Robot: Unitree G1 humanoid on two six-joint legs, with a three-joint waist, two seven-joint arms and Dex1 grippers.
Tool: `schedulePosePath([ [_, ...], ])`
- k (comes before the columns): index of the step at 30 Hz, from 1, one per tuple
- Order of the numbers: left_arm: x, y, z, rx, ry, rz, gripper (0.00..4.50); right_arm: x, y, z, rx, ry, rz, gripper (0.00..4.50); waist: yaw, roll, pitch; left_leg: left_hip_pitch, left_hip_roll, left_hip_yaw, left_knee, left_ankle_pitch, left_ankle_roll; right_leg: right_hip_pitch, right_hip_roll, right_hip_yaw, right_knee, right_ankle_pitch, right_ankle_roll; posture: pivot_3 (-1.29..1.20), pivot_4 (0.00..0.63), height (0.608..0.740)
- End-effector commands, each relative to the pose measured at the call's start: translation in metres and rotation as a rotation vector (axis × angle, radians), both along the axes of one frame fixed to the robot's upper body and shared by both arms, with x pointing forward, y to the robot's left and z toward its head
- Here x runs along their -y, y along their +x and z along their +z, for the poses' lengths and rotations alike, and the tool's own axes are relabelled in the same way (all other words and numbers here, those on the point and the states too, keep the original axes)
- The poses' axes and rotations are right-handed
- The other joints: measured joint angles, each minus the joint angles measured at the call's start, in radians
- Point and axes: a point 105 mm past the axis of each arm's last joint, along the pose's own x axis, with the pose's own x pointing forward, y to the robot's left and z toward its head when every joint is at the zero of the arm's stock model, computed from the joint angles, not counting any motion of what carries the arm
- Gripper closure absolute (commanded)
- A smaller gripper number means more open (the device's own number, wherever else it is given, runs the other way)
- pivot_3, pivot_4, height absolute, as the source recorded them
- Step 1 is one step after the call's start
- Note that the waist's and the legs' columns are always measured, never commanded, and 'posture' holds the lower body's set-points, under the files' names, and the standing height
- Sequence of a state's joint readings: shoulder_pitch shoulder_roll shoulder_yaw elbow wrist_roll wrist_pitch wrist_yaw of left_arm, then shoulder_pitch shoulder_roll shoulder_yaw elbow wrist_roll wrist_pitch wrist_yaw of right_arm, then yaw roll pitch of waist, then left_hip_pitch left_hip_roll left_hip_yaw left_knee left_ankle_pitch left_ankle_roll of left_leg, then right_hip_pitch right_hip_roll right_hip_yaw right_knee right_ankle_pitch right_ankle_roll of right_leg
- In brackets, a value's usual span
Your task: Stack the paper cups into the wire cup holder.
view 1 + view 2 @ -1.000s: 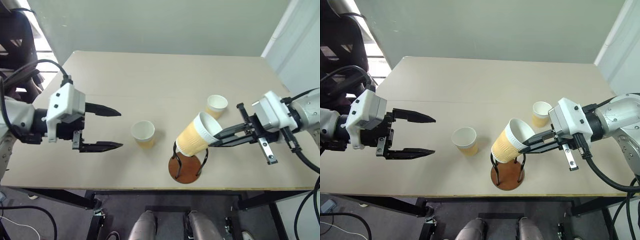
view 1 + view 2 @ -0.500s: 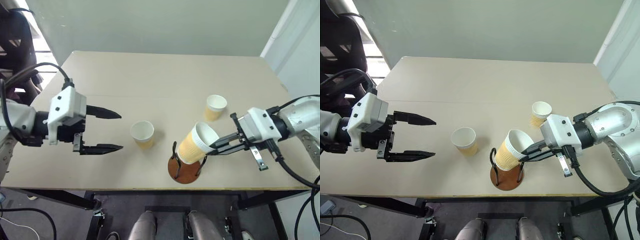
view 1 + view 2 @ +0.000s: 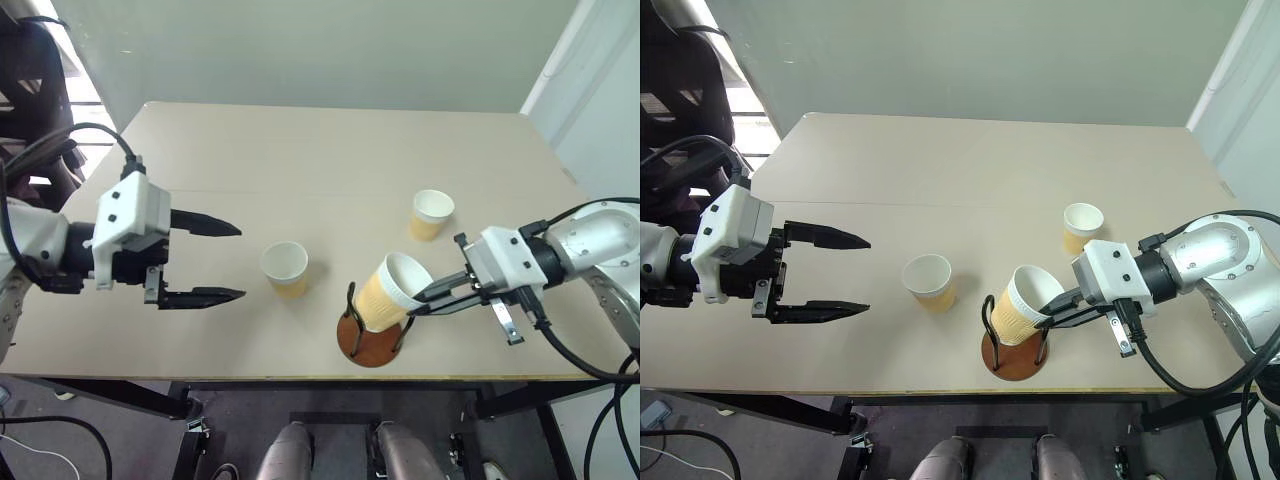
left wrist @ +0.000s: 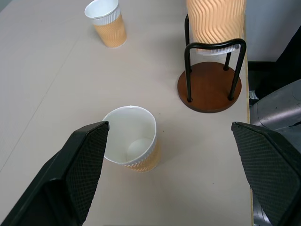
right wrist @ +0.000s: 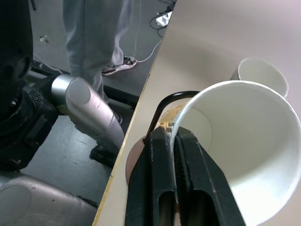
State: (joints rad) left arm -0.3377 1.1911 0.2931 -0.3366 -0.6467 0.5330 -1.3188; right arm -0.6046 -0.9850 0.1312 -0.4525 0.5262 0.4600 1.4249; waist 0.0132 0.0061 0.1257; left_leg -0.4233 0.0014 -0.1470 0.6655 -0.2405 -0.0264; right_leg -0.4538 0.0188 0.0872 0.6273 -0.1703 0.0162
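Note:
A tan paper cup (image 3: pixel 385 292) leans tilted inside the black loops of the wire cup holder (image 3: pixel 368 343), its mouth facing right. My right gripper (image 3: pixel 425 297) comes in from the right, shut on that cup's rim; in the right wrist view the two fingers (image 5: pixel 157 179) pinch the wall of the cup (image 5: pixel 244 160). A second cup (image 3: pixel 285 268) stands upright left of the holder, and a third cup (image 3: pixel 431 214) stands behind the holder to the right. My left gripper (image 3: pixel 240 261) hovers open at the left, pointing toward the middle cup (image 4: pixel 133 145).
The holder sits close to the front edge of the beige table (image 3: pixel 330 150). A person's legs (image 5: pixel 96 33) stand on the floor beyond that edge in the right wrist view. Bare tabletop lies behind the cups.
My right gripper has come down and a little left, lowering the tilted cup deeper between the holder's wire loops. The left gripper and the other two cups have not moved.

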Motion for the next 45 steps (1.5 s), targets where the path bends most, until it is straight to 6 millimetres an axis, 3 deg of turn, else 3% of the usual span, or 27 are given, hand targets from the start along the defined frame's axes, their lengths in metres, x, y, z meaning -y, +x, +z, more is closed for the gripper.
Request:
schedulePosePath([
  [1,0.001,-0.002,0.009,0.052,0.008,-0.001,0.01,0.000,0.003,0.004,0.032,0.003,-0.011,3.28,0.000,0.000,0.000,0.000,0.000,0.000,0.000,0.000,0.000,0.000,0.000,0.000,0.000,0.000,0.000,0.00,0.150,0.740],
  [10,0.001,-0.001,0.010,0.056,0.007,0.005,0.01,0.004,0.014,0.016,0.064,0.025,-0.049,0.02,-0.001,0.000,0.000,0.000,0.000,0.000,0.000,0.000,0.000,0.000,0.000,0.000,0.000,0.000,0.000,0.00,0.150,0.740],
  [14,0.000,-0.001,0.011,0.061,0.008,0.009,0.01,0.014,0.050,0.047,0.205,0.084,-0.167,0.02,-0.003,0.000,0.000,0.000,0.000,0.000,0.000,0.000,0.000,0.000,0.000,0.000,0.001,0.000,0.000,0.00,0.150,0.740],
  [17,0.000,-0.001,0.012,0.063,0.008,0.012,0.01,0.026,0.092,0.065,0.279,0.123,-0.335,0.02,-0.005,0.000,0.000,0.001,0.000,-0.001,0.000,0.000,0.000,0.000,0.000,0.000,0.001,0.001,-0.001,0.00,0.150,0.740],
  [20,-0.001,-0.001,0.012,0.064,0.009,0.015,0.01,0.041,0.135,0.056,0.326,0.055,-0.496,0.02,-0.004,0.000,0.000,0.002,0.001,-0.002,-0.002,0.000,0.000,-0.001,0.000,0.000,0.002,0.001,-0.002,0.00,0.150,0.740],
  [23,0.000,-0.002,0.012,0.066,0.009,0.017,0.01,0.046,0.161,0.033,0.317,-0.039,-0.546,0.02,-0.004,0.000,0.000,0.003,0.001,-0.004,-0.003,0.000,0.000,-0.001,0.000,-0.002,0.002,0.002,-0.003,0.00,0.150,0.740],
  [31,-0.002,-0.011,0.012,0.068,0.010,0.060,0.01,0.053,0.180,-0.018,0.263,-0.213,-0.526,0.02,-0.003,0.001,0.000,-0.003,0.003,-0.005,-0.008,-0.002,-0.004,-0.007,0.000,-0.004,0.001,0.006,0.003,0.00,0.150,0.740],
  [38,-0.004,-0.021,0.010,0.061,0.013,0.094,0.01,0.055,0.186,-0.038,0.240,-0.264,-0.522,0.02,-0.002,0.001,0.000,-0.003,0.004,-0.005,-0.008,-0.004,-0.006,-0.007,0.000,-0.005,0.000,0.006,0.003,0.00,0.150,0.740],
  [41,-0.005,-0.023,0.010,0.062,0.016,0.105,0.01,0.054,0.187,-0.040,0.244,-0.270,-0.512,0.65,-0.001,0.001,0.000,-0.002,0.004,-0.005,-0.008,-0.004,-0.006,-0.007,0.000,-0.006,0.002,0.006,0.002,0.00,0.150,0.740],
  [45,-0.005,-0.024,0.011,0.063,0.015,0.111,0.01,0.051,0.187,-0.037,0.253,-0.266,-0.499,2.09,-0.002,0.001,0.000,0.000,0.005,-0.005,-0.008,-0.004,-0.006,-0.006,0.000,-0.006,0.002,0.005,-0.002,0.00,0.150,0.740],
])
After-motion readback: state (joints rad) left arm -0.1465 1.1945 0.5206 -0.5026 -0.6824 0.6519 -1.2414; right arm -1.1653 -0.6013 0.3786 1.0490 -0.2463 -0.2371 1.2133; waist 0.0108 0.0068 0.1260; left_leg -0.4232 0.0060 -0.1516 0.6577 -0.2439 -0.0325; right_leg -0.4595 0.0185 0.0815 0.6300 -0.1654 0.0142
